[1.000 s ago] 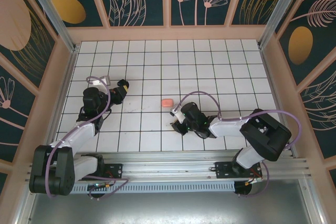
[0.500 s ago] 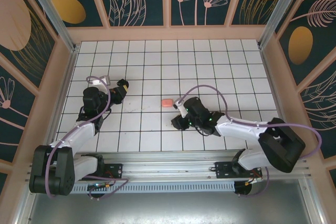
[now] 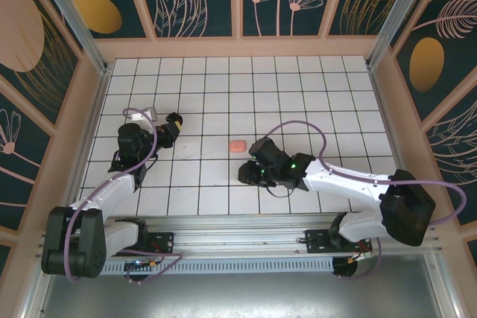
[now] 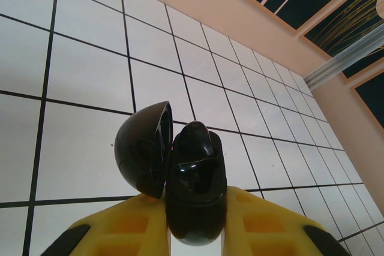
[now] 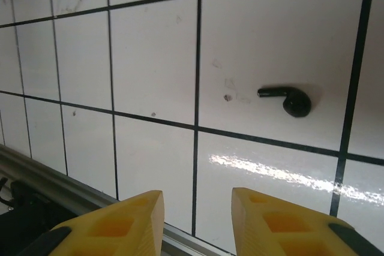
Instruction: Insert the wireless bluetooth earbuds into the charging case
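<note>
Right end effector (image 5: 198, 202), fingers parted and empty, hovers low over the counter (image 5: 150, 58). A black earbud (image 5: 287, 99) lies ahead and right of its gap, stem pointing left, crosswise. Left end effector (image 4: 195, 226), far off, clenches the open black charging case (image 4: 193, 166).

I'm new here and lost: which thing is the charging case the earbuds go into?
Look at the white tiled floor, then the left gripper. Between its yellow fingers sits the charging case: glossy black, rounded, lid open like a shell, unlike the tiny stemmed black earbud lying flat on a tile.
</note>
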Robot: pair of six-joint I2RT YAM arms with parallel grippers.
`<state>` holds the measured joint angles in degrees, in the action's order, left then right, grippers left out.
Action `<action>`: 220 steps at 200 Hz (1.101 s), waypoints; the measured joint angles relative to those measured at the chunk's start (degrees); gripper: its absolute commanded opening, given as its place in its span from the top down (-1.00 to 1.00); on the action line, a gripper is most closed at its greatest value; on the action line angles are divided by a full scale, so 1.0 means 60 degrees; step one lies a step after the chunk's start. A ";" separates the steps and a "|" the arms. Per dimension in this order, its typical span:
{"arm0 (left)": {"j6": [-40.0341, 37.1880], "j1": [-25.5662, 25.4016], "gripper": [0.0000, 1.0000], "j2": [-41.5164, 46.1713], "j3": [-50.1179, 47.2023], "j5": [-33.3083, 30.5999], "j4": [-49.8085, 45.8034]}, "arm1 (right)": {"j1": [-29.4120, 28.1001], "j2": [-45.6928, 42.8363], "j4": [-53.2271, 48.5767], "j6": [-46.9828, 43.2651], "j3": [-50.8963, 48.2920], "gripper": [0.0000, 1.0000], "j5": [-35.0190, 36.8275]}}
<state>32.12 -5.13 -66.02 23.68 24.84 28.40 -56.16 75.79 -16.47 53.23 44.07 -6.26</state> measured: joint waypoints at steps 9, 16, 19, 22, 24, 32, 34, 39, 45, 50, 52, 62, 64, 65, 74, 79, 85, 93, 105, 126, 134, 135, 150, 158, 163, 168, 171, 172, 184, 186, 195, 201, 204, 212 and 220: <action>0.0000 0.0000 0.58 0.0011 0.0000 0.0000 0.0000 | 0.0004 0.0080 0.0117 0.0280 -0.0149 0.33 -0.0033; 0.0000 0.0000 0.58 0.0033 0.0000 0.0000 0.0000 | 0.0018 0.0164 0.0222 0.0484 -0.0291 0.33 -0.0051; 0.0000 0.0000 0.58 0.0044 0.0000 -0.0004 0.0000 | 0.0029 0.0200 0.0262 0.0546 -0.0346 0.33 -0.0076; 0.0000 0.0000 0.58 0.0051 0.0000 0.0000 0.0000 | 0.0036 0.0237 0.0295 0.0612 -0.0401 0.33 -0.0106; -0.0004 0.0000 0.58 0.0062 0.0000 0.0000 0.0000 | 0.0040 0.0273 0.0324 0.0656 -0.0441 0.33 -0.0117; -0.0018 0.0000 0.58 0.0087 0.0000 -0.0004 0.0000 | 0.0058 0.0393 0.0368 0.0780 -0.0557 0.34 -0.0157; -0.0025 0.0000 0.58 0.0091 0.0000 0.0000 0.0000 | 0.0058 0.0426 0.0379 0.0809 -0.0576 0.34 -0.0175; -0.0029 0.0000 0.58 0.0102 0.0000 -0.0004 0.0000 | 0.0073 0.0510 0.0401 0.0878 -0.0619 0.34 -0.0193; -0.0029 0.0000 0.58 0.0113 0.0000 0.0000 0.0000 | 0.0098 0.0601 0.0426 0.0925 -0.0648 0.34 -0.0215; -0.0033 0.0000 0.58 0.0120 0.0000 -0.0004 0.0000 | 0.0127 0.0674 0.0466 0.0951 -0.0659 0.34 -0.0233; -0.0033 0.0000 0.58 0.0120 0.0000 -0.0004 0.0000 | 0.0149 0.0699 0.0495 0.0958 -0.0663 0.34 -0.0237; -0.0033 0.0000 0.57 0.0142 0.0000 -0.0004 0.0000 | 0.0248 0.0772 0.0605 0.0980 -0.0685 0.34 -0.0270; -0.0036 0.0000 0.57 0.0142 0.0000 -0.0004 0.0000 | 0.0270 0.0783 0.0637 0.0980 -0.0692 0.34 -0.0270; -0.0036 0.0000 0.57 0.0142 0.0000 0.0000 0.0000 | 0.0291 0.0794 0.0656 0.0980 -0.0696 0.34 -0.0270; -0.0040 0.0000 0.57 0.0160 0.0000 -0.0004 0.0000 | 0.0412 0.0820 0.0820 0.0984 -0.0729 0.34 -0.0295; -0.0044 0.0000 0.57 0.0175 0.0000 -0.0004 0.0000 | 0.0470 0.0831 0.0925 0.0991 -0.0750 0.34 -0.0295; -0.0062 0.0000 0.57 0.0193 0.0000 -0.0004 0.0000 | 0.0528 0.0845 0.1020 0.0994 -0.0772 0.34 -0.0324; -0.0066 0.0000 0.57 0.0211 0.0000 -0.0007 0.0000 | 0.0608 0.0885 0.1155 0.1009 -0.0780 0.35 -0.0372; -0.0066 0.0000 0.57 0.0244 0.0000 -0.0029 0.0000 | 0.0670 0.0984 0.1315 0.1005 -0.0780 0.36 -0.0419; -0.0069 0.0000 0.57 0.0306 0.0000 -0.0044 -0.0004 | 0.0688 0.1220 0.1461 0.1005 -0.0780 0.36 -0.0477; -0.0069 0.0000 0.57 0.0339 0.0000 -0.0044 0.0000 | 0.0707 0.1290 0.1486 0.1005 -0.0783 0.36 -0.0503; -0.0073 0.0000 0.57 0.0339 0.0000 -0.0044 -0.0004 | 0.0707 0.1293 0.1490 0.1005 -0.0783 0.36 -0.0506; -0.0073 0.0000 0.57 0.0375 0.0000 -0.0073 -0.0004 | 0.0739 0.1384 0.1508 0.0998 -0.0790 0.36 -0.0539; -0.0080 0.0000 0.57 0.0393 0.0000 -0.0084 -0.0004 | 0.0743 0.1432 0.1515 0.0973 -0.0790 0.36 -0.0539; -0.0091 0.0000 0.58 0.0393 0.0000 -0.0098 -0.0007 | 0.0754 0.1468 0.1515 0.0969 -0.0790 0.36 -0.0539; -0.0095 0.0000 0.57 0.0401 0.0000 -0.0117 -0.0007 | 0.0758 0.1501 0.1515 0.0965 -0.0790 0.36 -0.0539; -0.0095 0.0000 0.57 0.0401 0.0000 -0.0117 -0.0011 | 0.0761 0.1526 0.1519 0.0951 -0.0790 0.36 -0.0539; -0.0095 0.0000 0.57 0.0401 0.0000 -0.0120 -0.0007 | 0.0765 0.1534 0.1519 0.0947 -0.0790 0.36 -0.0539; -0.0095 0.0000 0.58 0.0401 0.0000 -0.0149 -0.0018 | 0.0787 0.1654 0.1530 0.0933 -0.0787 0.36 -0.0539; -0.0098 0.0000 0.57 0.0401 0.0000 -0.0149 -0.0022 | 0.0790 0.1679 0.1530 0.0929 -0.0790 0.36 -0.0539; -0.0098 0.0000 0.57 0.0401 0.0000 -0.0149 -0.0025 | 0.0809 0.1800 0.1530 0.0900 -0.0790 0.36 -0.0543; -0.0098 0.0000 0.57 0.0401 0.0000 -0.0146 -0.0025 | 0.0812 0.1891 0.1534 0.0867 -0.0787 0.36 -0.0543; -0.0095 0.0000 0.58 0.0401 0.0000 -0.0149 -0.0025 | 0.0820 0.1923 0.1534 0.0863 -0.0790 0.36 -0.0539; -0.0095 0.0000 0.57 0.0401 0.0000 -0.0149 -0.0025 | 0.0834 0.2029 0.1530 0.0816 -0.0787 0.36 -0.0543; -0.0095 0.0000 0.57 0.0401 0.0000 -0.0149 -0.0025 | 0.0852 0.2062 0.1530 0.0754 -0.0787 0.36 -0.0557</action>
<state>31.55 -5.13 -63.61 23.68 23.94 28.25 -51.05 88.16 -7.29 57.76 39.35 -9.61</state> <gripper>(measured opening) 0.216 0.321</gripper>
